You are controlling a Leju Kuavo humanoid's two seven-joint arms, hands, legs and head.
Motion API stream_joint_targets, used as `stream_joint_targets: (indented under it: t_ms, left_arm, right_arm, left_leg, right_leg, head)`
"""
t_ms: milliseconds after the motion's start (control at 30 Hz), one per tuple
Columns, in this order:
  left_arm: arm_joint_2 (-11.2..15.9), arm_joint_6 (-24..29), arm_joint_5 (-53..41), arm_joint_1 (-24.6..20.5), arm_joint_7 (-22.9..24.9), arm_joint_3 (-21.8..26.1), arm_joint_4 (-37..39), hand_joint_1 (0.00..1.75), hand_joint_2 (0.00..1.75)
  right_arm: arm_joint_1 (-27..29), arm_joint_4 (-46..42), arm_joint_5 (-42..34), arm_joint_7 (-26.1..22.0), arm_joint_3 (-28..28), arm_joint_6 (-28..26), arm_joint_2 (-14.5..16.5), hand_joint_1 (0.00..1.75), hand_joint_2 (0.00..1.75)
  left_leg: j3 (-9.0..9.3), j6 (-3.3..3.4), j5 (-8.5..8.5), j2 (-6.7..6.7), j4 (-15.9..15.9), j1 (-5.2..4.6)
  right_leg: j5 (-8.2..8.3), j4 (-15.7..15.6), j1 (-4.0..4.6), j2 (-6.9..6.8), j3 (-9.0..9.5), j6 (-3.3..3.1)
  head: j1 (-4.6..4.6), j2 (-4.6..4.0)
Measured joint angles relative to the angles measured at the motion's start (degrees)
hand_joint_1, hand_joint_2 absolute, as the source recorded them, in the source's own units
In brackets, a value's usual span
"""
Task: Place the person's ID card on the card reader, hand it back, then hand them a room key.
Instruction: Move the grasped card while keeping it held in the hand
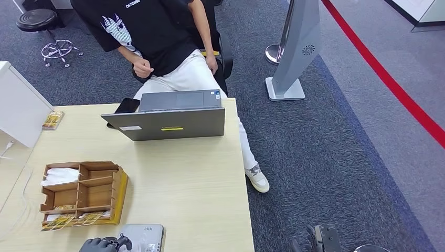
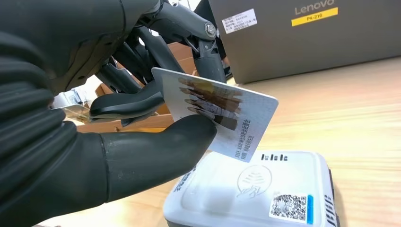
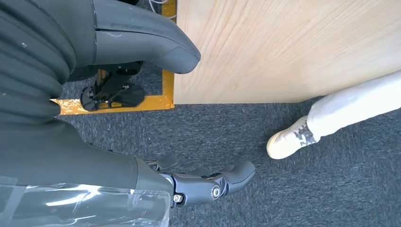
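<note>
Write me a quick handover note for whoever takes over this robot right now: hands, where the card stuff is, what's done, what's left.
Left hand: pinches the ID card between thumb and fingers, just above the white card reader at the near table edge; card not laid flat on it yet.
Right hand: hangs beside the table over the carpet, holding nothing.
Person: seated behind the laptop.
Wooden organizer: left of the reader; cards lie along its near edge, possibly room keys, cannot confirm.
Done: card taken.
Left: read the card, return it, hand over a room key.
</note>
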Motion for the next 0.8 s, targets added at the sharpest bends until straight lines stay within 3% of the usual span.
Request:
stream_joint_targets:
  t_ms: [800]
  left_arm:
    - [1.20,-1.87,-0.96,-1.82,1.55,-2.82,0.03,1.75,1.75]
  right_arm:
    - [-0.43,0.12,0.05,0.13,-0.17,-0.45,0.00,0.00,1.75]
  left_leg:
    - [0.01,0.00,0.00,0.00,0.00,0.00]
  right_leg:
    - [0.00,0.00,0.00,0.00,-0.01,0.00]
  head:
    - [-0.01,0.00]
